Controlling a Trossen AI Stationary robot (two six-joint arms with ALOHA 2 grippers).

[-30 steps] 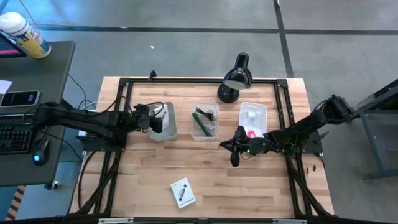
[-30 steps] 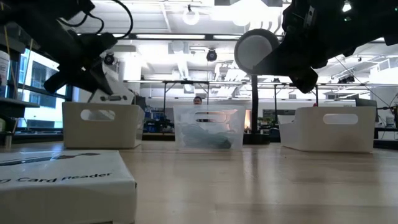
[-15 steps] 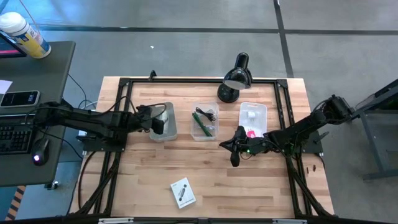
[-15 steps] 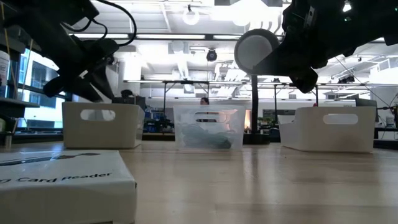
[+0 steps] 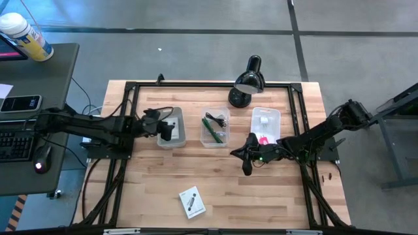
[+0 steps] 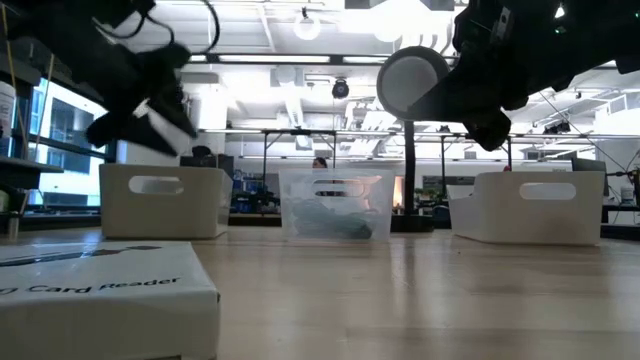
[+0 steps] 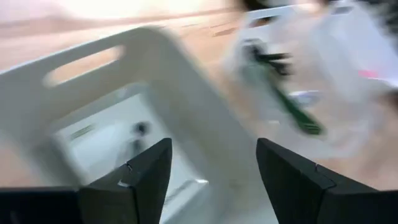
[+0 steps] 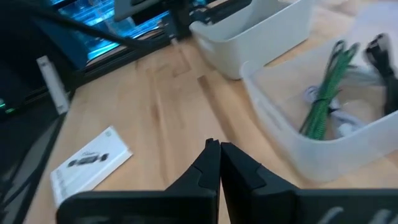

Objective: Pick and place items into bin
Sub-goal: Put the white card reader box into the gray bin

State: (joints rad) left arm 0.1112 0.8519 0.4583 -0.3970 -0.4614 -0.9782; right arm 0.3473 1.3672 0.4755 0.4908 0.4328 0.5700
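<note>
Pale, smooth wooden table (image 5: 222, 183); matt white plastic bin (image 5: 175, 136); clear glossy plastic bin (image 5: 210, 137).

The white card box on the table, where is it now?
In the high view the white card box lies alone near the table's front edge, left of centre, well below the three bins.

Three bins (image 5: 214, 126) abreast, card (image 5: 192, 202) in front

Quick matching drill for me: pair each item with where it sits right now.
Items:
1. green stick
2. pink piece
3. card box
4. left gripper

Places:
A. on bare table, near edge
B. over the left bin
C. in the middle clear bin
D. in the right bin

Pairs: 1-C, 2-D, 3-A, 4-B
</note>
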